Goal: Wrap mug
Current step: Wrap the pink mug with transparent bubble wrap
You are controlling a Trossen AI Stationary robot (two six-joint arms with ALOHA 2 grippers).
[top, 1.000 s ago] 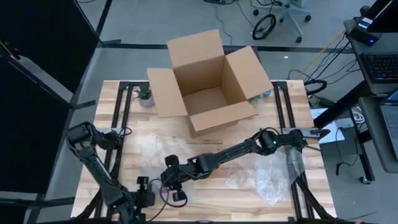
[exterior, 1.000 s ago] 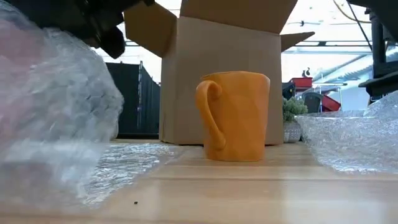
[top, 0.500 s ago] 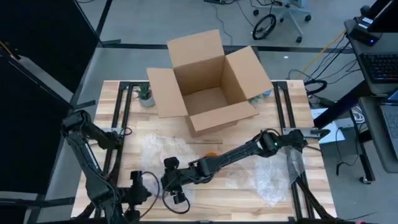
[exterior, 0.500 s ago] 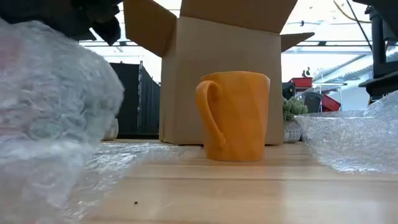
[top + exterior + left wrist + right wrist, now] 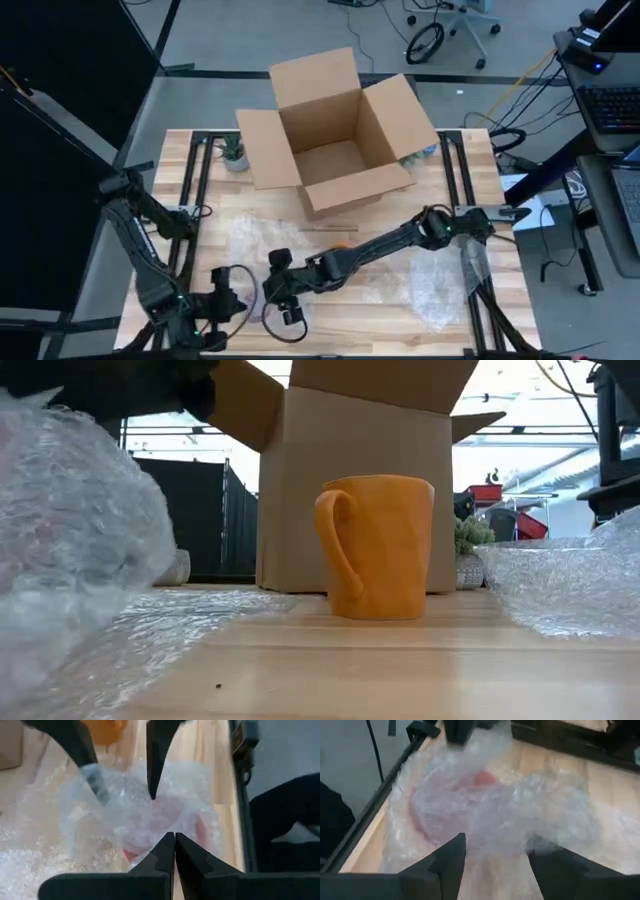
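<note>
An orange mug stands upright on the wooden table, half hidden under my right arm in the high view. Near the table's front edge a bundle of clear bubble wrap holds something pink inside. My left gripper is shut at the bundle's near side. My right gripper reaches across from the right and stands open at the same bundle. A flat part of the wrap lies spread on the table beside the mug. My left gripper has the bundle's near edge just in front of its two shut fingers, with nothing between them, coming level from the table's left. How many layers it has cannot be told. The bundle sits raised in front of the fingers. My right gripper touches the bundle from the opposite side. One fingertip shows through a layer of wrap, and the other lies outside it.
An open cardboard box stands at the far middle, with a small potted plant to its left. A second heap of bubble wrap lies at the near right. Bare wood shows in front of the mug.
My left arm's upper part has swung back toward the far left, while its gripper has stayed near the front edge, still shut. In the low view the bubble-wrap bundle has drawn a little toward the table's left.
</note>
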